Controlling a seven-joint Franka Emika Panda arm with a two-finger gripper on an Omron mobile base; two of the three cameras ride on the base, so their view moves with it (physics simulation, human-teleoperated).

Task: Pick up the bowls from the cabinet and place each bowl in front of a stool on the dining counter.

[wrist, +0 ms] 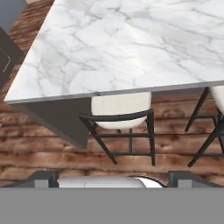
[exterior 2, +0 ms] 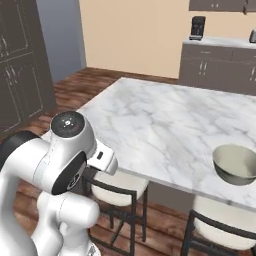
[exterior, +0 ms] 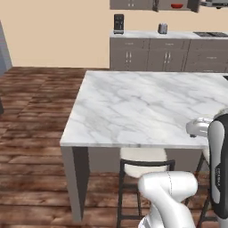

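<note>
The pale grey-green bowl point(exterior 2: 235, 164) stands on the dining counter point(exterior 2: 165, 125) near its front edge, above a stool point(exterior 2: 225, 220). In the left base view this bowl point(exterior: 197, 127) is partly hidden behind my arm. The red bowl point(exterior: 177, 6) sits far off inside the wall cabinet point(exterior: 133, 4), whose door hangs open. My gripper point(wrist: 113, 179) is open, fingertips point(wrist: 43, 177) wide apart with nothing between them. It hovers on the stool side of the counter point(wrist: 122, 43), looking down at a cream-seated stool point(wrist: 120, 109) tucked under the edge.
Low grey drawer cabinets point(exterior: 164, 53) line the back wall, with a coffee machine point(exterior: 118, 23) and a toaster point(exterior: 163, 28) on their worktop. A tall dark cabinet point(exterior 2: 20, 65) stands at the left. Another stool point(wrist: 218, 96) sits to the right. The floor is wooden.
</note>
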